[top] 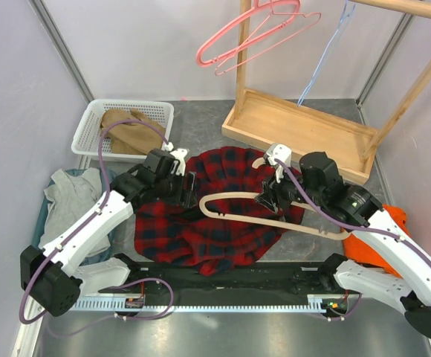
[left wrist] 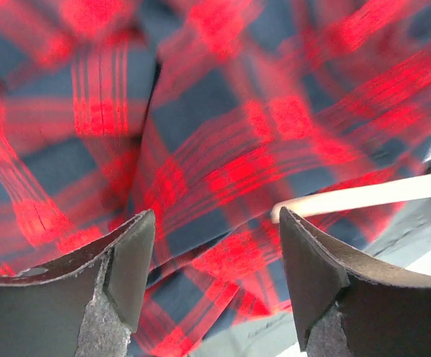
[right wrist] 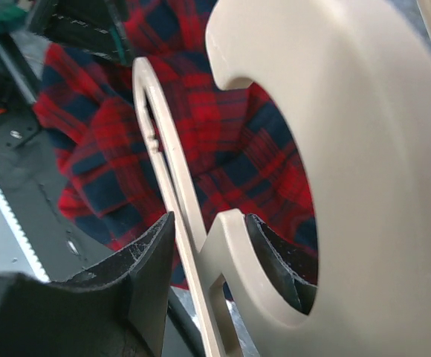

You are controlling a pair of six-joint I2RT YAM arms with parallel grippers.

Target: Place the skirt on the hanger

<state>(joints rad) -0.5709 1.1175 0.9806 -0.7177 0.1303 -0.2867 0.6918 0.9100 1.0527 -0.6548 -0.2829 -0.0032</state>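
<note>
While right claw [top: 270, 198] clamps wooden hanger [top: 234, 195] and left claw [top: 188, 187] gapes over shirt [top: 223, 239], skirt [top: 130, 132] lies in basket [top: 88, 126] at eleven o'clock; pink hanger [top: 254, 31], twelve. Advise: swap hangers first.

a robot lab test cell: plain pale panels [top: 22, 89] in metal framing close in a grey table [top: 201, 126]. a wooden rack [top: 297, 126] carries a pink hanger [top: 253, 33]; left of the rack sits a white basket [top: 89, 126], nearer than it two bolted robot arms [top: 89, 223].
</note>
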